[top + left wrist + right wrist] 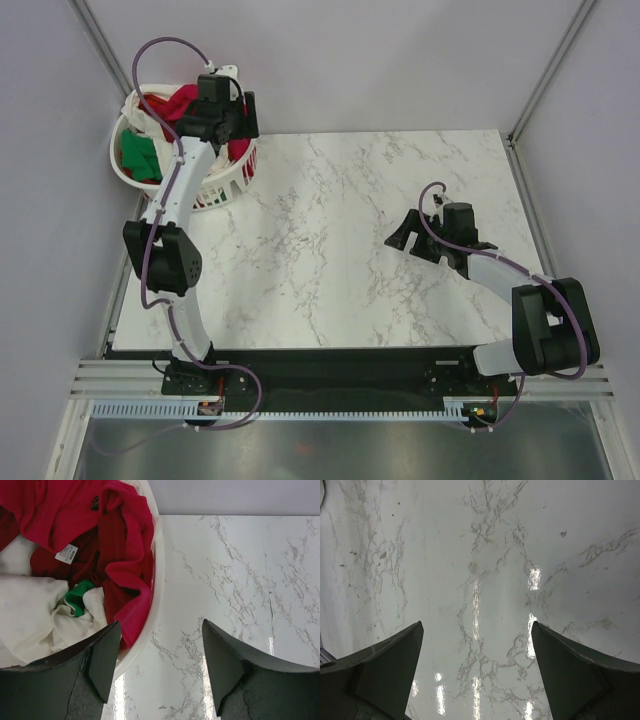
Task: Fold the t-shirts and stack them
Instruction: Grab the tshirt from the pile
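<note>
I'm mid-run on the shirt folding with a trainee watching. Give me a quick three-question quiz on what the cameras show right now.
1. True or false: the left gripper is shut on the crimson shirt.
2. Where does the green shirt lie? A) in the white basket, among other shirts; B) spread flat in front of the arms; C) on a folded stack.
3. Fill in: the right gripper hangs open over the bare ___.

Key
1. False: its jaws are open above the basket rim, with nothing between them.
2. A.
3. table.
</note>
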Tool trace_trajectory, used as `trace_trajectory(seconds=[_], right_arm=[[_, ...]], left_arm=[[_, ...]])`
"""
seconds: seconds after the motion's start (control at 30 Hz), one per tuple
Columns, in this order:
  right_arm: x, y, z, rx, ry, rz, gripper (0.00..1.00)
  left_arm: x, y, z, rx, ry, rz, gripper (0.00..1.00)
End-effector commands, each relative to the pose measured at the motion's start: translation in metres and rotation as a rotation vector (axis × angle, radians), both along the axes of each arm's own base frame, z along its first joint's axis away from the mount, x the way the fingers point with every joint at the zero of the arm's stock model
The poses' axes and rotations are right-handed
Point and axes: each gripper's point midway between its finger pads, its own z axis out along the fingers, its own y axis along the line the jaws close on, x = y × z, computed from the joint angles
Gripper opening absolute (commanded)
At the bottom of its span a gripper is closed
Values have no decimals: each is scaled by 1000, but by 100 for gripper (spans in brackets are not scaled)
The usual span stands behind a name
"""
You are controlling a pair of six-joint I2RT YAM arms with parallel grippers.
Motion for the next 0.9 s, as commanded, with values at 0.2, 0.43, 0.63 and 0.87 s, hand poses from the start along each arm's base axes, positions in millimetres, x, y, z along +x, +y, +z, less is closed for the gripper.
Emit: trace_trajectory(seconds=[0.2,0.43,0.63,0.87], right_arm=[[8,11,13,14,-50,43,98],[7,14,9,14,-36,50,98],[7,15,7,13,-32,54,98],[7,14,5,10,-25,52,98]], left_arm=[[24,9,6,73,-41,6,77],[29,15,-15,90,-5,47,77],[30,18,-32,103,29,62,76],[29,21,-45,116,55,73,63]])
